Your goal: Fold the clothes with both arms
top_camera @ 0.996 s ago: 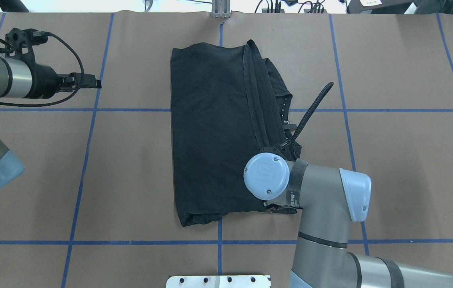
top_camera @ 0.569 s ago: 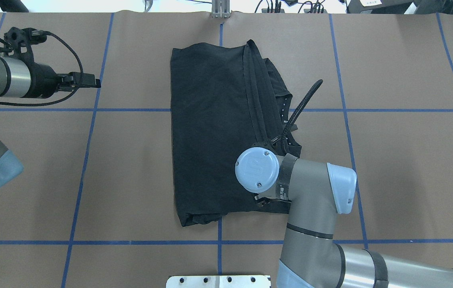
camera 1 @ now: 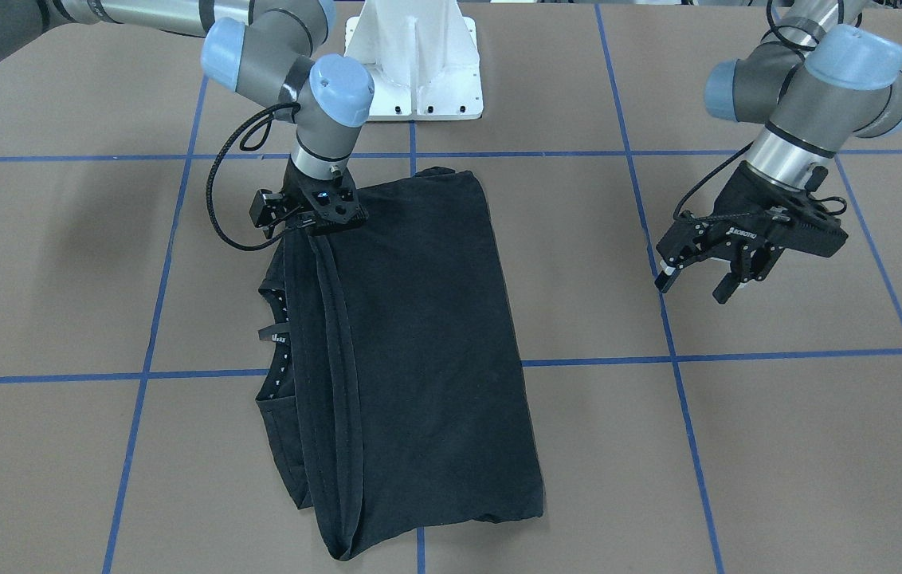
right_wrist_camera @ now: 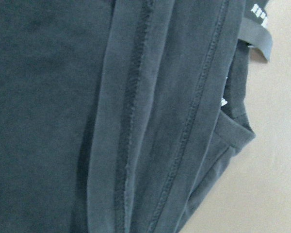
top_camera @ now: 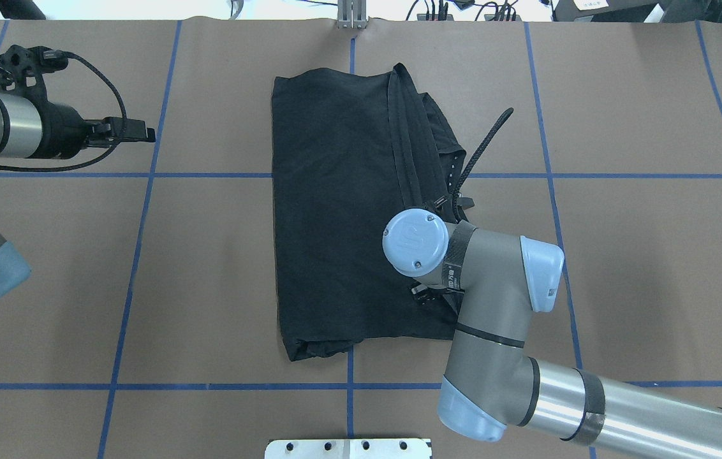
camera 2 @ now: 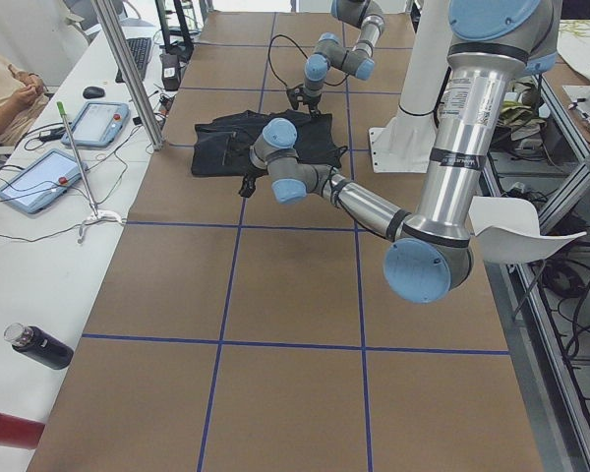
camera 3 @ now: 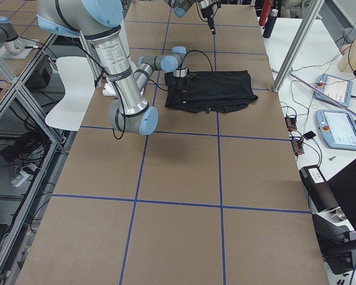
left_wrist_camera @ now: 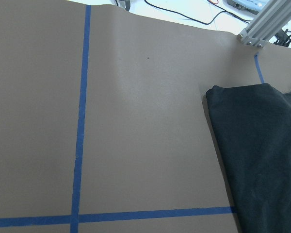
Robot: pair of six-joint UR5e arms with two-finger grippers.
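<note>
The clothes are one black T-shirt [top_camera: 335, 210], folded into a long rectangle in the middle of the table [camera 1: 419, 335]. Its hems and collar are stacked along the side toward my right arm. My right gripper [camera 1: 315, 226] points down onto the near end of those stacked hems, with its fingertips just above the fabric. It is open. From above, the wrist cap [top_camera: 415, 243] hides it. The right wrist view holds hem folds [right_wrist_camera: 136, 121] and some bare table. My left gripper [camera 1: 696, 285] hovers open and empty beside the shirt, well off to the side [top_camera: 144, 134].
The white bolted pedestal [camera 1: 415, 56] stands at the robot's edge of the table. Blue tape lines [top_camera: 144, 210] grid the brown table cover. An aluminium post [top_camera: 351, 16] rises at the far edge. A side bench with tablets [camera 2: 93, 123] and a seated person [camera 2: 5, 88] runs beyond that edge.
My right wrist has moved away from the robot's base along the shirt's hem side. My left gripper has drifted slightly outward. The shirt lies the same.
</note>
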